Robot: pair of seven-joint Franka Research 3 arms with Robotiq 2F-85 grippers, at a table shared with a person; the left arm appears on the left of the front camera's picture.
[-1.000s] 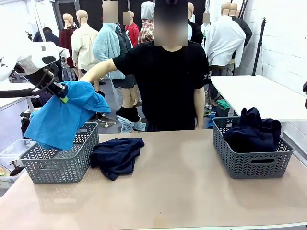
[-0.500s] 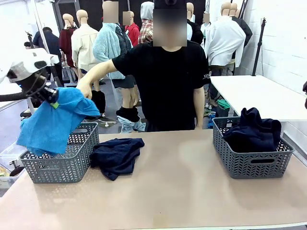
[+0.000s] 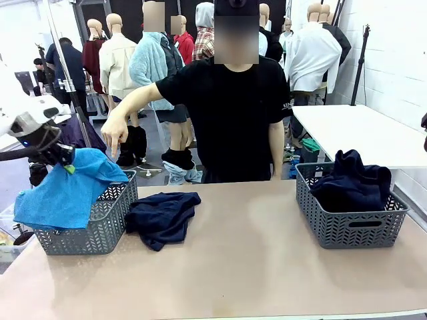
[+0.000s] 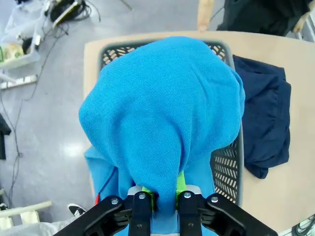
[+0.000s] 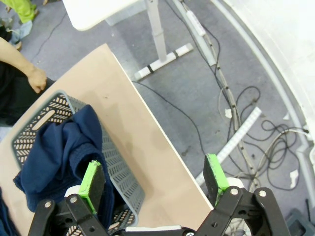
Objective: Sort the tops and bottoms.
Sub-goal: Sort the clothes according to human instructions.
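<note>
Two grey plastic baskets stand on the tan table [image 3: 267, 267]. The left basket [image 3: 87, 230] sits at the robot's left end, and a bright blue shirt [image 3: 63, 193] hangs from the left gripper, most of the cloth over the basket, so how much lies inside cannot be told. The right basket [image 3: 350, 217] at the other end holds a heap of dark navy clothing [image 3: 350, 180] that rises above its rim. Between the baskets, just beside the left one, a dark navy garment [image 3: 162, 217] lies crumpled flat on the table, its long side running along the basket's side. The left gripper [image 3: 67, 162] is above the left basket with its green pads pressed together on a fold of the blue shirt; in the left wrist view [image 4: 162, 199] the shirt bulges up over the fingers and hides the basket's inside, with the shirt hanging lengthwise away from the grip. In the right wrist view the right gripper [image 5: 155, 179] hovers with its fingers spread wide and nothing between them, above the right basket [image 5: 115, 164] and its navy clothes [image 5: 54, 157]. The person stands behind the table, one hand [image 3: 115, 127] held out above the left basket with fingers hanging down; the other hand hangs down near the table's edge.
</note>
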